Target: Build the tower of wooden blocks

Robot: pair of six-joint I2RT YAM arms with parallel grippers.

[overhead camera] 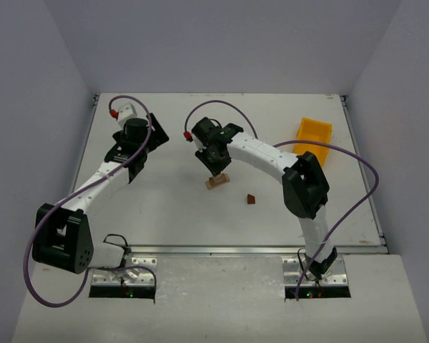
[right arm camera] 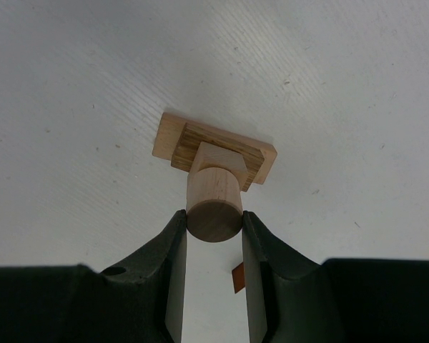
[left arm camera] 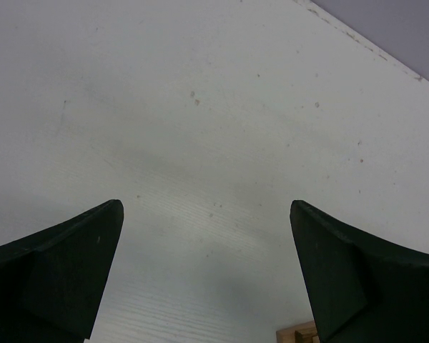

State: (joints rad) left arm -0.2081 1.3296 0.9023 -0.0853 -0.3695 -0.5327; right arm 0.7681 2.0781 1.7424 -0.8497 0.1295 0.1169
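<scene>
Our right gripper [right arm camera: 213, 216] is clamped on a short pale wooden cylinder [right arm camera: 214, 204], one finger on each side. The cylinder's far end meets a small pale wooden block [right arm camera: 216, 155]. That block sits on a darker striped wooden plank [right arm camera: 200, 139] over a flat pale-tan base plank [right arm camera: 166, 137]. We see this wood block tower [overhead camera: 217, 181] near the middle of the white table [overhead camera: 164, 207]. A dark reddish-brown wooden wedge [overhead camera: 251, 199] lies apart, to its right. Our left gripper [left arm camera: 207, 268] hangs with jaws wide apart, holding nothing.
</scene>
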